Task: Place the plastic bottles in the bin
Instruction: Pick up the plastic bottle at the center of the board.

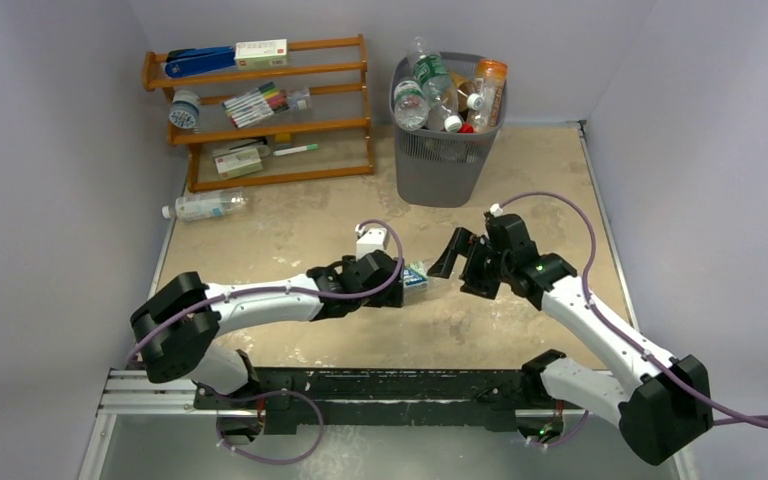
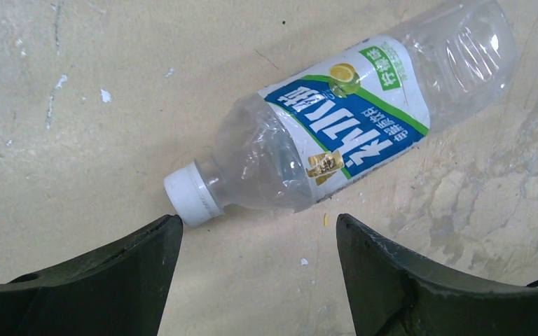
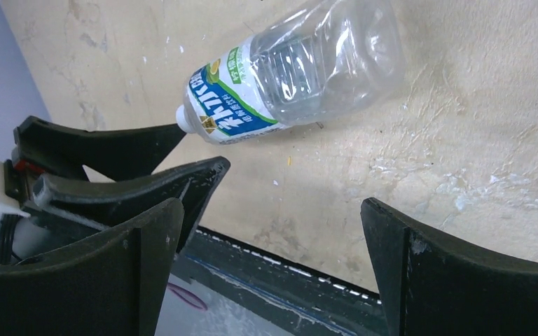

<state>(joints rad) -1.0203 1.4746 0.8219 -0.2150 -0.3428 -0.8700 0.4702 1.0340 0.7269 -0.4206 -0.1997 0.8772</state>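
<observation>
a clear blue-labelled bottle (image 2: pixel 343 126) is found on the desk (image 2: pixel 77 105), well short of the bin (image 1: pixel 442 165), flanked but ungripped by parted left fingers (image 2: pixel 133 273) and wide-spread right fingers (image 3: pixel 448 280), apparently readied for a pickup.

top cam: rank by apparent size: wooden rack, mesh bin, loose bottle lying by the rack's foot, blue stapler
1. wooden rack
2. mesh bin
3. loose bottle and blue stapler: they look about alike, and the stapler sits farther back, so these two are not ranked.
</observation>
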